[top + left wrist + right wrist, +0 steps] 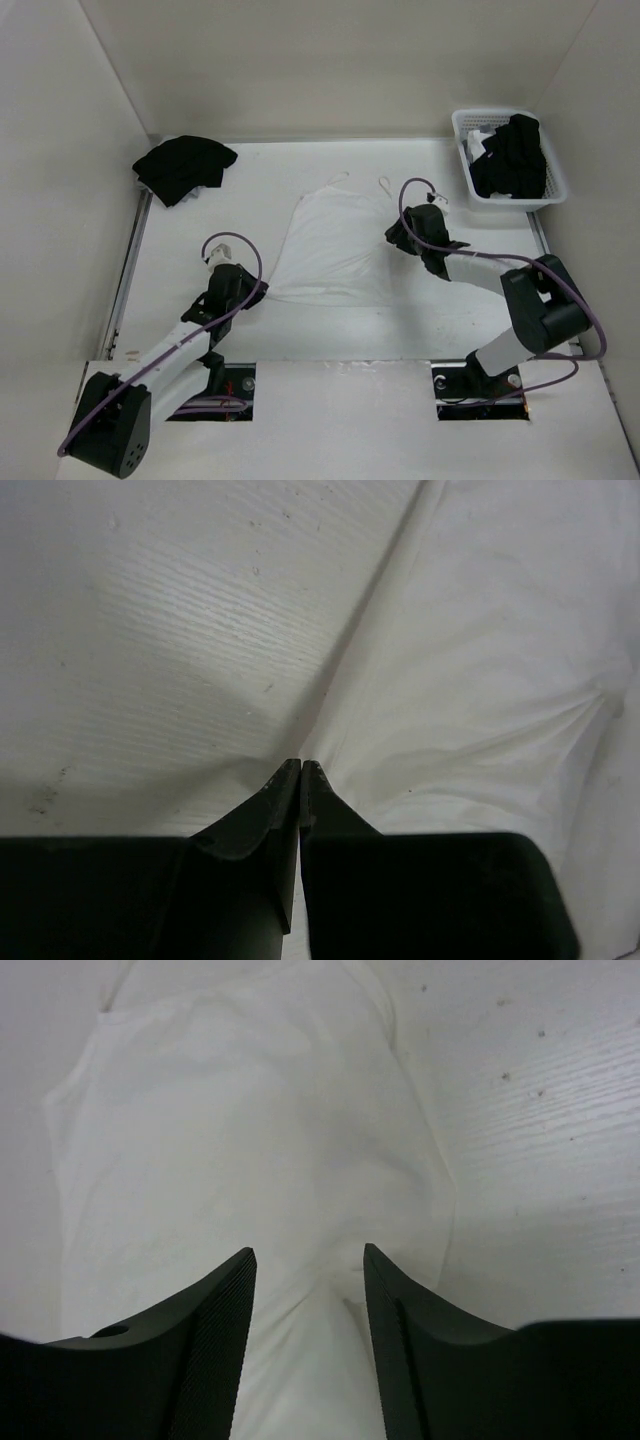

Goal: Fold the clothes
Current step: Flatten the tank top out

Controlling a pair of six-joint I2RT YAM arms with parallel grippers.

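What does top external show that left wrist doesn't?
Only top external: the whole white top with its straps, black heap, basket, both arms, right end effector at the fabric's right side. Only left wrist: the left end effector seen shut on the white top's edge, creases fanning from its tips. Both: white top, table.

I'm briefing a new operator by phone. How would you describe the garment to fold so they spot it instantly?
Start at the white table: a black garment heap sits far left, a white basket of dark clothes far right. Between them, mid-table, lies the white top. It alone is spread out, pale, with two thin looped straps at its far edge.
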